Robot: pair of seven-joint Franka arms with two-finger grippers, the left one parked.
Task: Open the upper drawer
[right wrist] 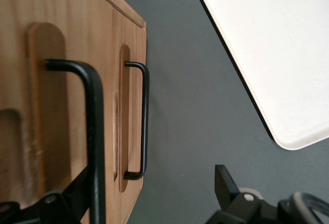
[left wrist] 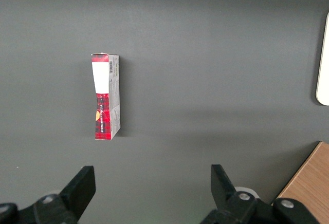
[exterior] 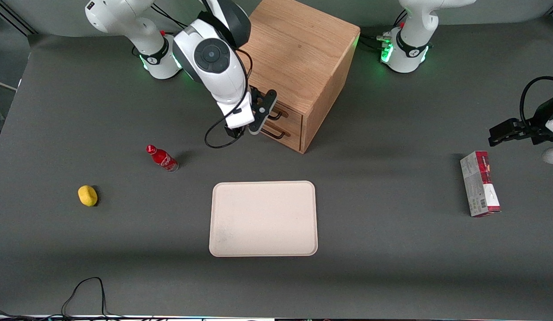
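Observation:
The wooden cabinet (exterior: 298,53) stands at the back of the table, its two drawer fronts facing the working arm's end. The upper drawer (exterior: 292,112) looks flush with the cabinet, and its black bar handle (exterior: 278,115) (right wrist: 95,131) is close to the wrist camera. The lower drawer's handle (right wrist: 145,116) sits beneath it. My gripper (exterior: 263,111) (right wrist: 151,183) is open, right in front of the drawer fronts. The upper handle's bar runs just inside one finger (right wrist: 77,193); the other finger (right wrist: 223,180) hangs over bare table. Nothing is gripped.
A cream tray (exterior: 263,218) lies nearer the front camera than the cabinet. A small red cola bottle (exterior: 162,158) and a yellow lump (exterior: 88,195) lie toward the working arm's end. A red-and-white carton (exterior: 480,183) (left wrist: 105,96) lies toward the parked arm's end.

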